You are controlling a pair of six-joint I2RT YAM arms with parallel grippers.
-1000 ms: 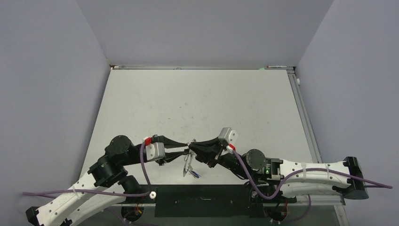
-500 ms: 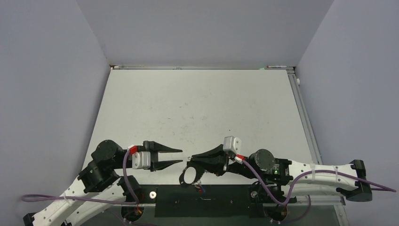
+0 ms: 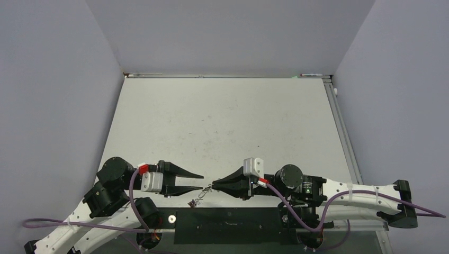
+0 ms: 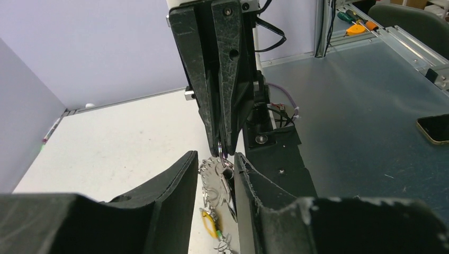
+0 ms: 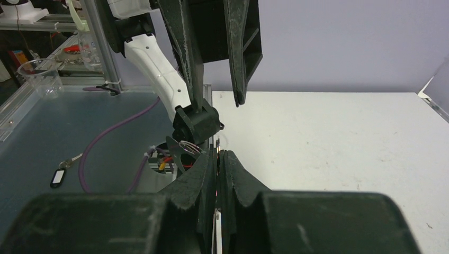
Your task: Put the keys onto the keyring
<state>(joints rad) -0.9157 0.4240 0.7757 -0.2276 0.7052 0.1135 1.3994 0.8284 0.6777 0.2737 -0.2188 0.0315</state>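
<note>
My right gripper point(image 3: 214, 185) is pinched shut on the keyring point(image 4: 222, 153), edge-on and barely visible; blurred keys point(image 3: 196, 200) dangle beside my half-open left gripper point(image 3: 201, 181), contact unclear

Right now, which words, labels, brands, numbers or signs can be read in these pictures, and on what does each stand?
No text can be read in any view.
The small dark tag on the bench: too small to read.
The clear cup: any marks are too blurred to read.
</note>
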